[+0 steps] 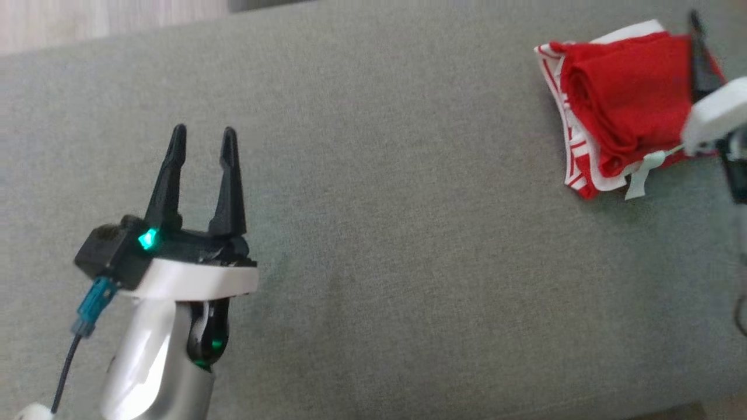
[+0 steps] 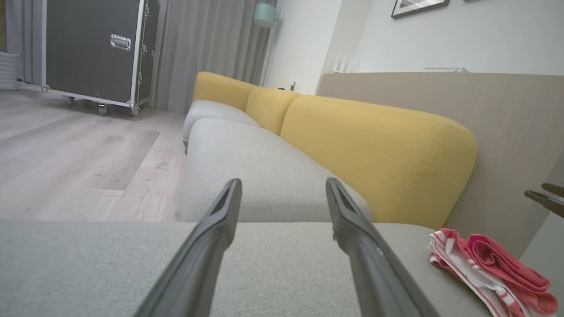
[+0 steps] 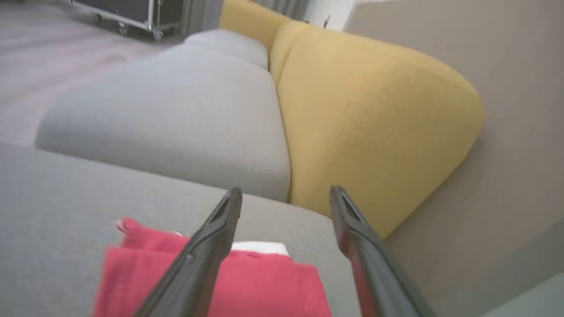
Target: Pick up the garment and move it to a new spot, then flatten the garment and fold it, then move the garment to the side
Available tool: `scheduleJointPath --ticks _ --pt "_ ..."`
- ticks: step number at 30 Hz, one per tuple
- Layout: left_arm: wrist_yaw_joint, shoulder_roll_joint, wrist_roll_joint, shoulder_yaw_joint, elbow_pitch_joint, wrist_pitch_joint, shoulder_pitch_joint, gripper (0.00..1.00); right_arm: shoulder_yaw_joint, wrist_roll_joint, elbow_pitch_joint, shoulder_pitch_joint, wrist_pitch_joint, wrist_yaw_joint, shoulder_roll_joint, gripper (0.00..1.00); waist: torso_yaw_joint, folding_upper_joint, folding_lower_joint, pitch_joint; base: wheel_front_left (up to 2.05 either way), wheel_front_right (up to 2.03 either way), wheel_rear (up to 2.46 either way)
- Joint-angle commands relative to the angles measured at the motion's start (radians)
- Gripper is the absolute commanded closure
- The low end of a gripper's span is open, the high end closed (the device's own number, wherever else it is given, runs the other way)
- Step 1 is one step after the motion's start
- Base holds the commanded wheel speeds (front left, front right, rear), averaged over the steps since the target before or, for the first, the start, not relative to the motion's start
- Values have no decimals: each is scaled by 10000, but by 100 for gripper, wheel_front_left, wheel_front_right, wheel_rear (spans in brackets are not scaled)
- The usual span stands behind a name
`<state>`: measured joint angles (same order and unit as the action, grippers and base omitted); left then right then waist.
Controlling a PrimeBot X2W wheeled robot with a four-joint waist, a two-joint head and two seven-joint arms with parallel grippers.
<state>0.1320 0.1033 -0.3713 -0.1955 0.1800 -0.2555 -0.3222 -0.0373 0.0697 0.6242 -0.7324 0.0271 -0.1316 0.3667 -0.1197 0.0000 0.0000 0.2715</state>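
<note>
The right hand (image 3: 286, 191) stood wide open and empty over the folded red garment (image 1: 630, 105) at two o'clock on the grey cushion (image 1: 408, 262). Its blurred wrist perhaps hid the garment's right edge.

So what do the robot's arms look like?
Each gripper has two long, black, pointed fingers: the left gripper and right gripper. The left sits on a shiny white-silver wrist, with a green light, a blue plug and a thin black cable.

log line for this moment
garment: folded, right end of seat | left claw: open, empty | right claw: open, over garment
</note>
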Motion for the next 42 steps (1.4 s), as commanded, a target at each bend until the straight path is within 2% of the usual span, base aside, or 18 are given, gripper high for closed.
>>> scheduleJointPath --ticks 1,9,13,16,22,28,42 --pt "-13 65 -3 487 -342 -63 61 0 -192 -227 -652 -196 200 9 -172 0 34 0 0 -479 0 0 0" --pt "-13 -169 147 1100 -471 -63 814 0 -294 -1146 -2099 880 812 9 -1744 0 359 0 0 -1571 0 0 0" --pt "-13 -262 146 1255 -512 -63 1260 0 -18 -1470 -2488 1904 1358 9 -2640 0 554 0 0 -1998 0 0 0" --pt "-13 -321 210 1393 -509 -63 1611 0 26 -1764 -2583 2800 1789 9 -3028 0 677 0 0 -2238 0 0 0" --pt "-13 -437 205 1670 -358 -63 2268 0 -504 -2407 -2471 4501 2266 9 -3158 0 832 0 0 -2526 0 0 0" --pt "-13 -500 64 1862 -304 -63 2604 0 -657 -2864 -2796 5381 2341 9 -3162 0 850 0 0 -2575 0 0 0" --pt "-13 -527 -19 2016 -110 -63 2621 0 -841 -2901 -3122 5550 2345 9 -3164 0 817 0 0 -2547 0 0 0"
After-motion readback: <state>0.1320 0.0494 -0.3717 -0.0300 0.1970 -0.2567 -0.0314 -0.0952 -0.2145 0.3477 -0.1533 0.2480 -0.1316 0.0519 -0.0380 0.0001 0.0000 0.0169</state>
